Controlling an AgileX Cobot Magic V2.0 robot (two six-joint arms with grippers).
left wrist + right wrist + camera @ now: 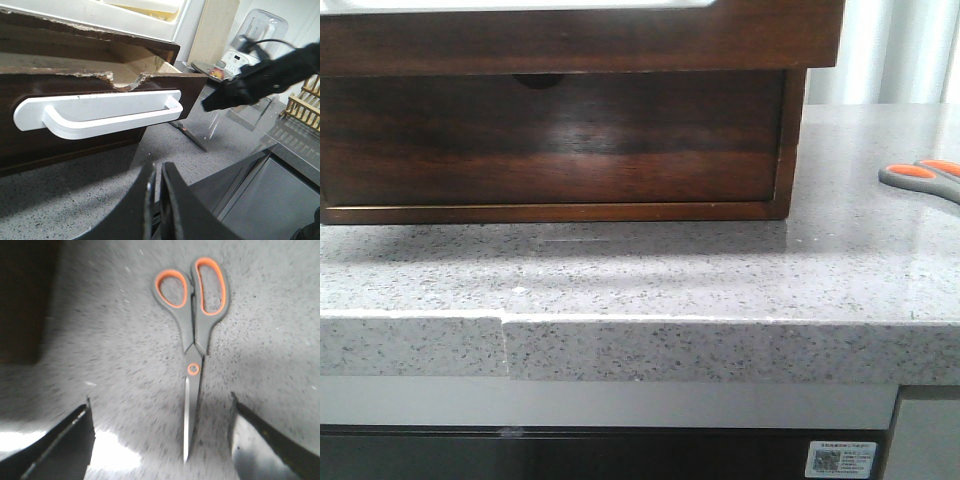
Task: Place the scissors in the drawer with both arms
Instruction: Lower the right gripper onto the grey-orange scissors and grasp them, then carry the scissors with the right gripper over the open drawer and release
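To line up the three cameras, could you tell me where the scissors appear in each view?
Front: scissors at right edge, handles only, on the counter.
Left wrist: scissors beyond the drawer corner, blades showing.
Right wrist: scissors whole, between the open fingers.
Shared landmark: speckled grey counter.

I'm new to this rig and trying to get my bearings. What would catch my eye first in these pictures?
The scissors, with orange-lined loops, lie closed and flat on the speckled grey counter, to the right of the dark wooden cabinet; the right gripper hovers open over the blades. On the left wrist view, the drawer stands pulled out with a white handle and a ragged, chipped top edge, with the left gripper nearly shut and empty before it.
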